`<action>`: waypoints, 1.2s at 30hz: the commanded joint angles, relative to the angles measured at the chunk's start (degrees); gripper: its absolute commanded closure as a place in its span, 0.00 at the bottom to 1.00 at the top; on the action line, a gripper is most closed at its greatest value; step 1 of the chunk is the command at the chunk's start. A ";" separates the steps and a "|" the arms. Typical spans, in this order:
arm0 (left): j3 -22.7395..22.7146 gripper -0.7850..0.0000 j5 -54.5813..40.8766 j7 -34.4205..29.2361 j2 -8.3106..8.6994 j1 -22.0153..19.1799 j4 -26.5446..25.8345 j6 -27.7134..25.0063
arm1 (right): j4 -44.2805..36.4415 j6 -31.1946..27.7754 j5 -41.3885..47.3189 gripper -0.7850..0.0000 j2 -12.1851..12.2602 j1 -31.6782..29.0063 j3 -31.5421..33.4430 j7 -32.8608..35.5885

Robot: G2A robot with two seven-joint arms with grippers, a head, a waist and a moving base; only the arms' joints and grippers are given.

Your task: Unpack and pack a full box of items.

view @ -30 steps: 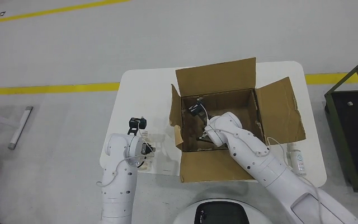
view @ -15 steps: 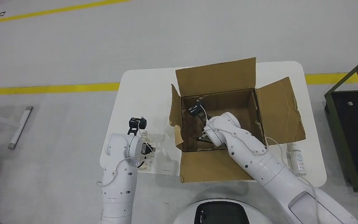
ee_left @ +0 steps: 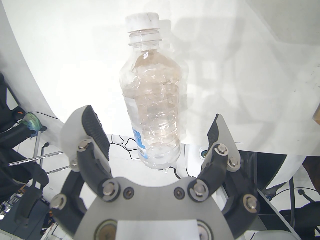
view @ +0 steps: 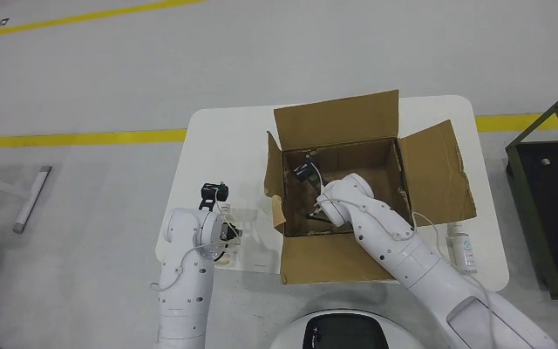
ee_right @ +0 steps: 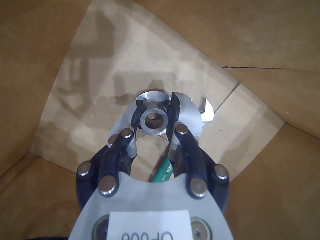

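Observation:
An open cardboard box (view: 336, 118) stands on the white table (view: 227, 131). My right gripper (ee_right: 155, 111) is down inside it, near the floor, closing on a round steel flange (ee_right: 153, 122) with a centre hole. Under the flange lies a wrench (ee_right: 206, 112) with a green handle. In the top view the right gripper (view: 316, 216) is at the box's near left corner. My left gripper (ee_left: 152, 116) hangs open over the table's front left part, its pads either side of a clear plastic bottle (ee_left: 152, 96) with a white cap, lying on the table and untouched.
The box flaps are folded outward on all sides. A small white object (view: 465, 249) lies by the table's right edge. A dark green cabinet (view: 534, 201) stands off the table to the right. Bare tabletop stretches left of the box.
The right arm's elbow has shifted slightly left while its gripper stays in the box. The left arm and bottle have not moved.

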 commanded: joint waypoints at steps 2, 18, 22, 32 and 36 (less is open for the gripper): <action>0.00 0.00 0.00 0.00 0.00 0.00 0.00 0.00 | 0.18 -0.19 -0.25 0.75 -0.13 0.00 0.05 0.06; 0.00 0.00 0.00 0.00 0.00 0.00 0.00 0.00 | -4.91 0.70 -2.22 1.00 -0.02 -2.01 2.70 0.55; 0.00 0.00 0.00 0.00 0.00 0.00 0.00 0.00 | -9.15 1.16 -1.08 1.00 0.34 -3.61 5.09 0.40; 0.00 0.00 0.00 0.00 0.00 0.00 0.00 0.00 | -24.13 -3.20 22.45 1.00 2.12 -12.88 21.14 -2.42; 0.00 0.00 0.00 0.00 0.00 0.00 0.00 0.00 | -25.10 -6.99 38.83 1.00 2.61 -16.01 28.13 -3.11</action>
